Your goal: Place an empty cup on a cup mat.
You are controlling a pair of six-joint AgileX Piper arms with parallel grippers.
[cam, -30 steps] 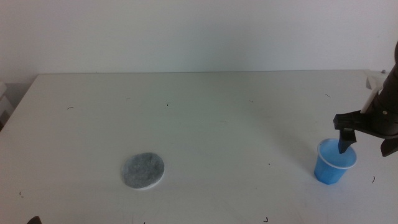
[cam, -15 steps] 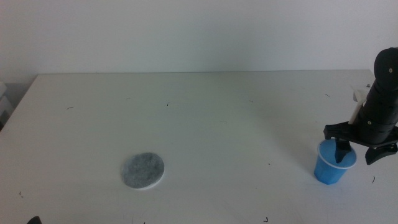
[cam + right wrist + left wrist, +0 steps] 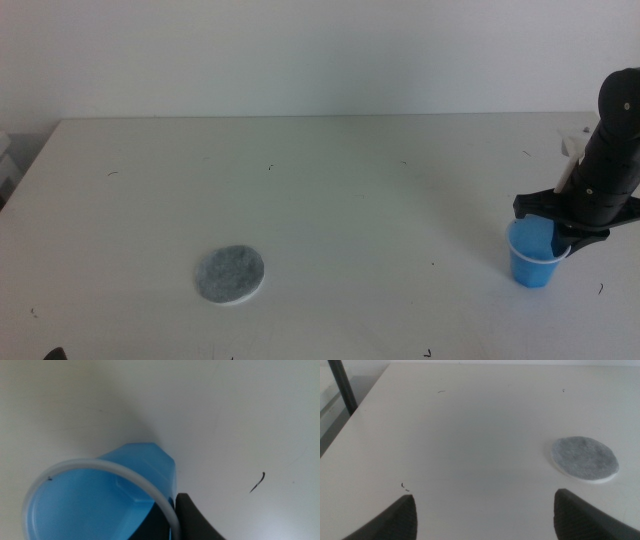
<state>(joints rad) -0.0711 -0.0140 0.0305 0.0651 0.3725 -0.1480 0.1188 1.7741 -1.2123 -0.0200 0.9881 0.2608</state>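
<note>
The blue cup stands on the table at the right, under my right gripper. In the right wrist view the cup fills the lower left of the frame, empty, its pale rim pinched between the jaws of my right gripper, one inside and one outside. The grey cup mat lies flat at the front left, far from the cup. It also shows in the left wrist view. My left gripper waits open and empty near the front left edge, short of the mat.
The white table has only small dark specks on it. Its left edge and a dark post show in the left wrist view. A white wall stands behind.
My right gripper has shifted a little left and lower over the cup, and its jaws have closed on the rim. The cup has shifted slightly. The mat and the left arm have not moved.
</note>
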